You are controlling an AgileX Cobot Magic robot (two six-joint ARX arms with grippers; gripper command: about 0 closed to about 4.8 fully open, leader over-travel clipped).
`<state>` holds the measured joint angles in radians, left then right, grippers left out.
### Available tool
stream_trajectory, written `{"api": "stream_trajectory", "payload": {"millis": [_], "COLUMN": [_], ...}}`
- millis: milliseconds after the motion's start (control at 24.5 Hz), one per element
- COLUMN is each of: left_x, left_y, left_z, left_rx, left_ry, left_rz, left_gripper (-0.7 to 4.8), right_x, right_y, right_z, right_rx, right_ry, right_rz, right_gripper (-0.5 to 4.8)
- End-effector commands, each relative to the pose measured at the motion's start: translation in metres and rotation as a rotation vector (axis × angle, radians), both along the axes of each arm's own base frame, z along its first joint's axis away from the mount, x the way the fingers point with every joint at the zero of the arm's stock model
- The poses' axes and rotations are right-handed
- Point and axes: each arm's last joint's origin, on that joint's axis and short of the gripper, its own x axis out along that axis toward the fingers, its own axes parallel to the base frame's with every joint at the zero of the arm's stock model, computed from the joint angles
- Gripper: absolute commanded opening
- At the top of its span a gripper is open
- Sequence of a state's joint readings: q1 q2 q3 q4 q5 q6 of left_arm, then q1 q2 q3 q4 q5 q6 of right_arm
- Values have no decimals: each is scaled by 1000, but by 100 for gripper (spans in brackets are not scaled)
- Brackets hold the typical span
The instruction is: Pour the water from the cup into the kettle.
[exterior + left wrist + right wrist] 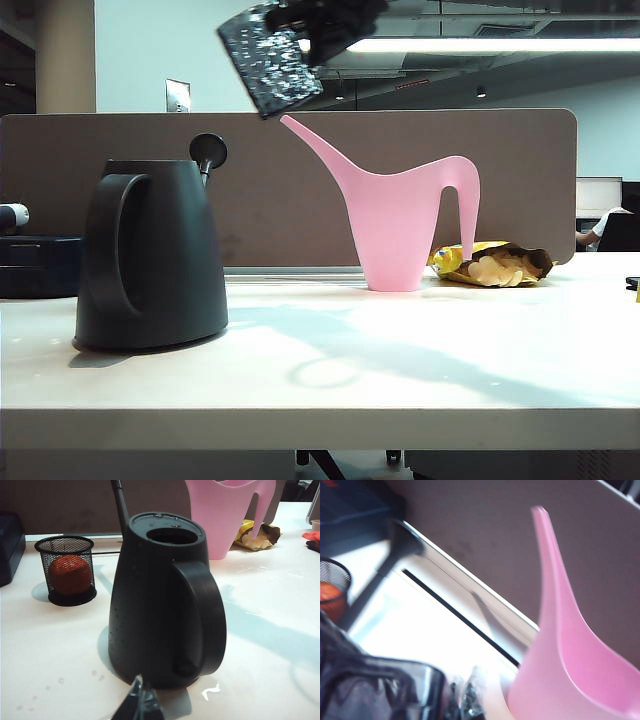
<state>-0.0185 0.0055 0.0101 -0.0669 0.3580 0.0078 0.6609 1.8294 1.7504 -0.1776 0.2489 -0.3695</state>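
A pale surface (420, 370) is seen in the foreground, backed by a brown partition panel (520, 180). Behind it, a light wall (140, 50) and a beige column (65, 55) are visible. A dark ceiling is lit by a long fluorescent strip light (490, 45). Soft shadows are cast across the surface.

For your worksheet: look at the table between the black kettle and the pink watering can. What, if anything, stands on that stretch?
Nothing: in the exterior view the tabletop between kettle and watering can is bare, only shadows crossing it.
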Motion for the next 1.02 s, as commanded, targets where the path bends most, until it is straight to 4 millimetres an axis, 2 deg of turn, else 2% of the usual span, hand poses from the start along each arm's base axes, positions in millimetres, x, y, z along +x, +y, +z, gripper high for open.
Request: {"api": "stream_trajectory", "payload": {"millis": [41,285,856,1019], "left_x": [0,0,0,0], "left_y": [0,0,0,0], "left_z": [1,1,1,1], "left_rx": [2,2,2,2], "left_ry": [-10,-10,-10,-10], "left_rz": [-6,-6,-5,-5], "left_gripper": [-5,-5,-5,-5], "right_x": [0,-3,-11,-18], "right_y": [13,35,48,65], "right_z": [3,-7,-10,-15], "right_rx": [-35,-210,-455,-504], "right_ry": [-39,-69,-170,-223], "right_rz": [23,54,73,99], "right_gripper": [-5,-5,-5,-5]}}
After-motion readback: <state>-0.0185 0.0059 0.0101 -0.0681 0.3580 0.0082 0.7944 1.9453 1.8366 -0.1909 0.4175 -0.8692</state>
